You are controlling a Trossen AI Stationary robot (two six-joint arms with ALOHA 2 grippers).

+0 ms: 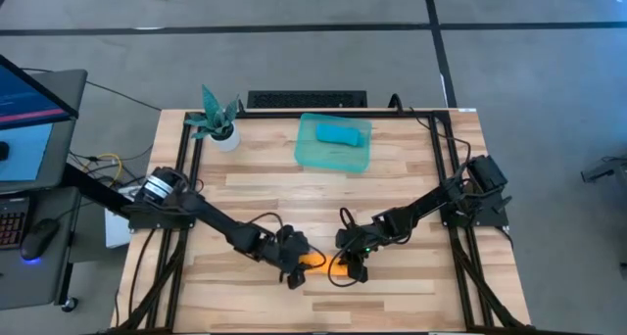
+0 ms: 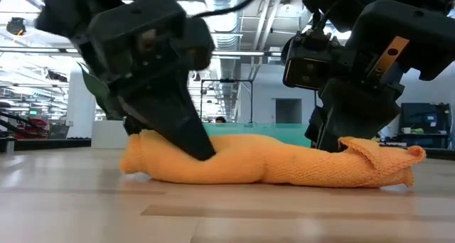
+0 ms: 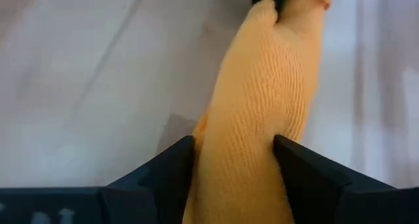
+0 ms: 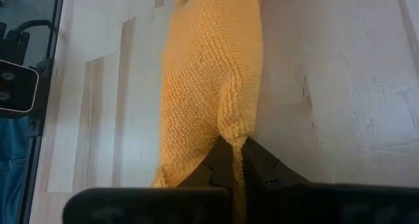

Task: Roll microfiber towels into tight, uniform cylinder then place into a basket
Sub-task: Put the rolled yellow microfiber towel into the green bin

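Rolled bright orange microfiber towel (image 2: 270,165) lies at six o'clock on the light wooden slatted table (image 1: 392,193), between both grippers.

The left gripper (image 3: 232,162) straddles one end, fingers spread on either side of the roll. The right gripper (image 4: 236,168) is clenched on a fold at the other end. At twelve o'clock, the shallow translucent teal-green plastic basket (image 1: 312,157) holds the turquoise-blue towel roll (image 1: 341,133).

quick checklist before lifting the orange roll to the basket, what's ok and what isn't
1. Orange towel rolled tight and even: not ok, one end flares loose.
2. Right gripper pinching the towel: ok, shut on its end.
3. Left gripper gripping: not ok, fingers stand open on either side of the roll.
4. Basket has room: ok, the blue towel fills only part.
5. Path to the basket: ok, bare table between.
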